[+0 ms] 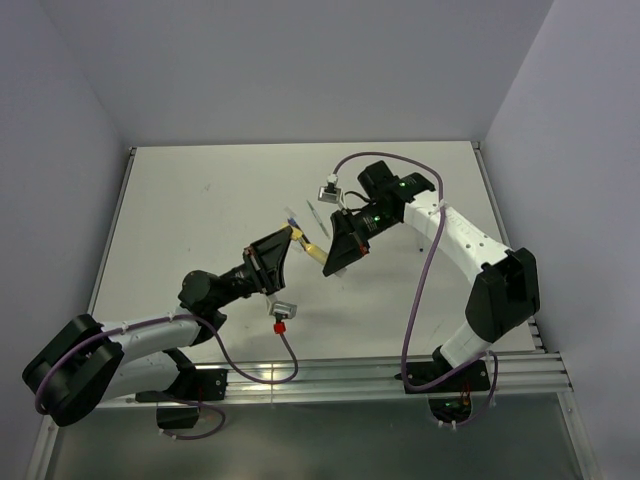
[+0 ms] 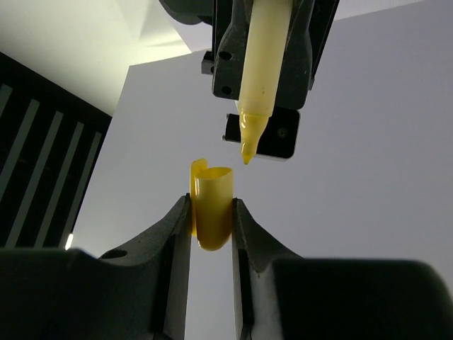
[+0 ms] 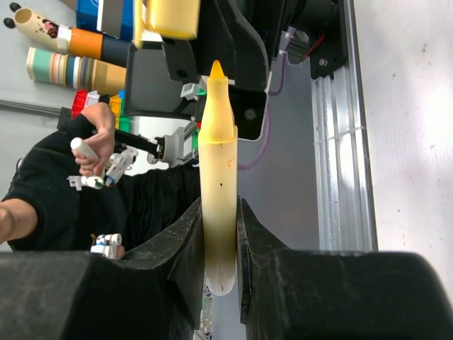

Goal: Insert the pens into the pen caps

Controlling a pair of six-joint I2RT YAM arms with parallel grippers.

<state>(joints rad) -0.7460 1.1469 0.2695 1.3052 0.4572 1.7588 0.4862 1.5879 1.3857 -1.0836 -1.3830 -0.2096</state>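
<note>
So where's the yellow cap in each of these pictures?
Top external: yellow pen cap mid-table, at the left gripper's tip.
Left wrist: centre, pinched between the fingers.
Right wrist: top edge, left of centre.
Shared landmark: the pale yellow pen, tip aimed at the cap.

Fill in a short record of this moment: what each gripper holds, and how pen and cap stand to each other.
left gripper: shut on yellow cap, open mouth outward
right gripper: shut on pale yellow pen, tip outward
pen tip and cap: apart; tip near the mouth, slightly to one side, not inside
insertion: not yet done
</note>
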